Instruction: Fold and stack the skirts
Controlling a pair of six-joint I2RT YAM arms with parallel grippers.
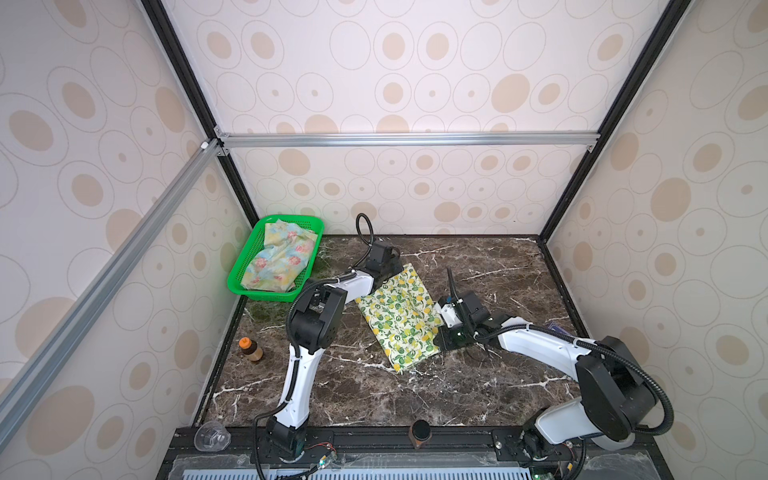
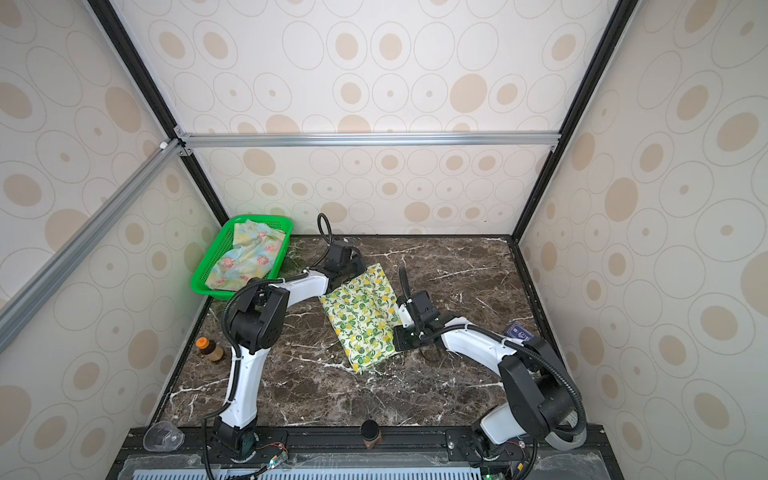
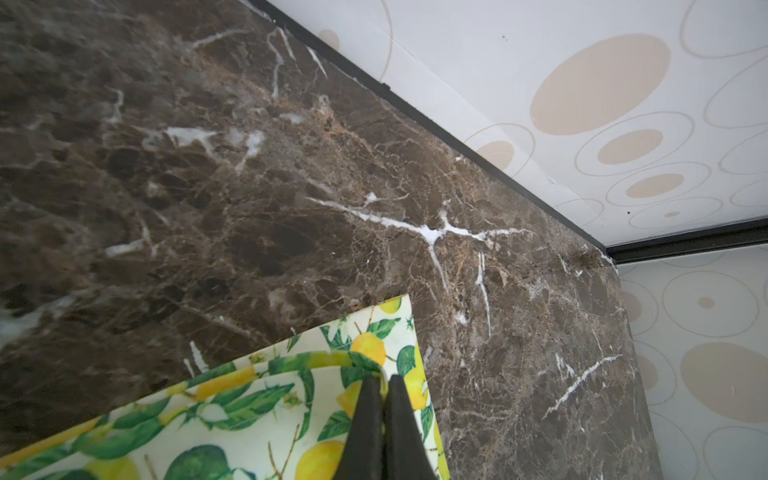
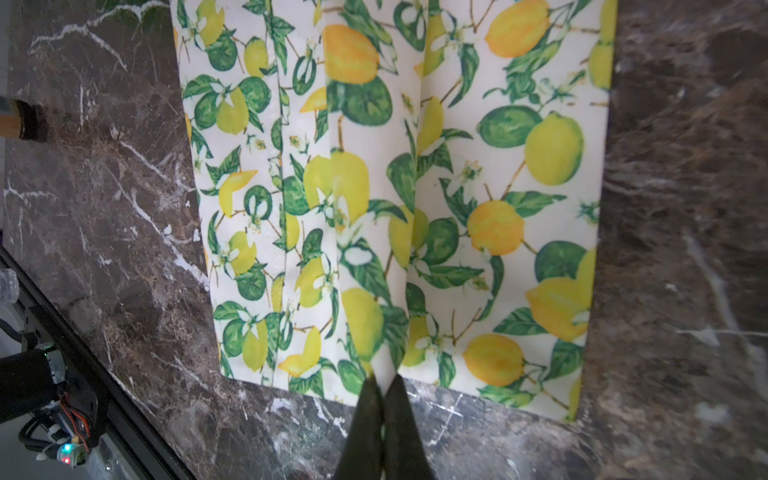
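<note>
Lemon skirt flat mid-table, floral skirt in far-left basket; left gripper pinches its far corner, right gripper narrow at right edge, grip unclear; probably best to release low without dragging.

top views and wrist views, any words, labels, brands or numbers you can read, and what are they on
No text can be read in any view.
On the blue card: a pale mark, too small to read.
On the orange-capped bottle: no legible label.
On the black-lidded jar: no legible label.
On the lemon skirt and the floral skirt: printed patterns only, no words.
</note>
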